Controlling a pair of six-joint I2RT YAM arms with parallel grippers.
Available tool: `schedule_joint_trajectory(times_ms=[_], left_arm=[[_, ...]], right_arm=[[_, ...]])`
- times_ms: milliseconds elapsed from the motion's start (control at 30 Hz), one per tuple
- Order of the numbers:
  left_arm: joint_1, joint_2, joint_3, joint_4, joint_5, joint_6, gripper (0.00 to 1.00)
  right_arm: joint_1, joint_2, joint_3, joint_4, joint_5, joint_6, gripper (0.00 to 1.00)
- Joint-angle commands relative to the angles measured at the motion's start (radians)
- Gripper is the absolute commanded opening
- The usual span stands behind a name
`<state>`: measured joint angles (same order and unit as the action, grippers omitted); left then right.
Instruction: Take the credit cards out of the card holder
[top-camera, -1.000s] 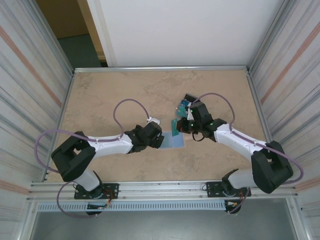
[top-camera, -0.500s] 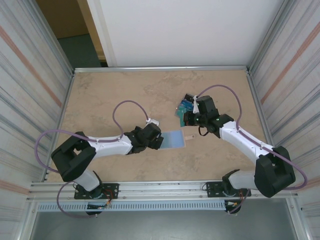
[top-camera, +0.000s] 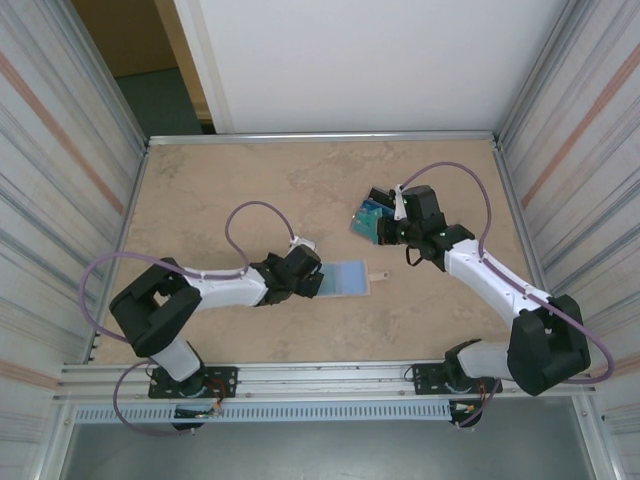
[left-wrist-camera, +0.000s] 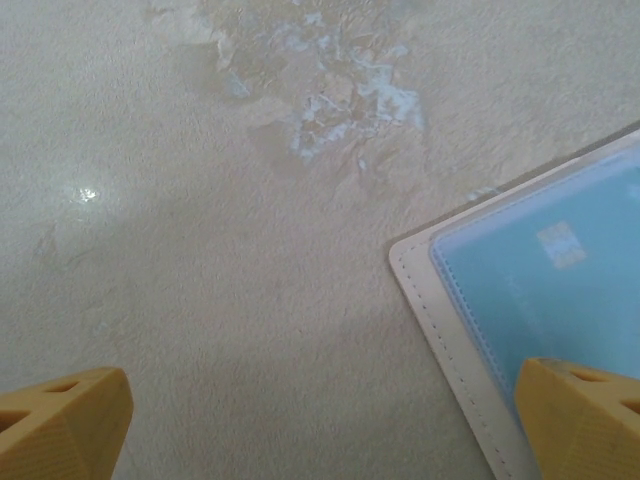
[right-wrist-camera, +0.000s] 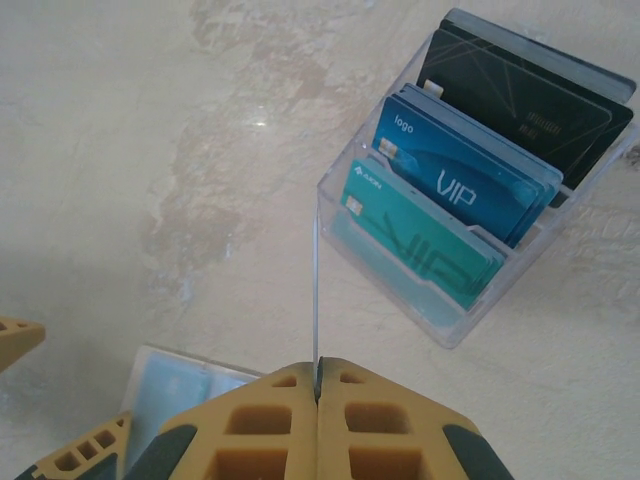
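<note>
A: What colours are the credit cards ahead of the right end effector?

B: Teal nearest it, with faint tone-on-tone VIP lettering. Then blue, with white VIP lettering and lighter swirls. Black farthest from it, crossed by thin grey lines.

A: And the thin card in its fingers?

B: It is edge-on, just a pale grey line. The fingers are mustard yellow with dark grey patches.

A: The card holder beside the left end effector?

B: Pale blue inside, with a cream stitched border and a tan strap tab.

A: The surface?

B: Beige, marbled with tan blotches and whitish-blue flecks.
</note>
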<state>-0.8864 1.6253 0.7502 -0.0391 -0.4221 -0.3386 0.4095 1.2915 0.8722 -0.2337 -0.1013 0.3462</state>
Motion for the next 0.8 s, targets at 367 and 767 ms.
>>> schedule_joint_trajectory(times_ms=[367, 767], left_arm=[[0.038, 0.023, 0.009, -0.027, -0.073, 0.017, 0.99], [0.040, -0.052, 0.001, -0.026, -0.078, 0.029, 0.99]], right_arm=[[-0.026, 0.080, 0.114, -0.018, 0.007, -0.151, 0.00], [-0.026, 0.184, 0.234, -0.066, -0.017, -0.432, 0.00]])
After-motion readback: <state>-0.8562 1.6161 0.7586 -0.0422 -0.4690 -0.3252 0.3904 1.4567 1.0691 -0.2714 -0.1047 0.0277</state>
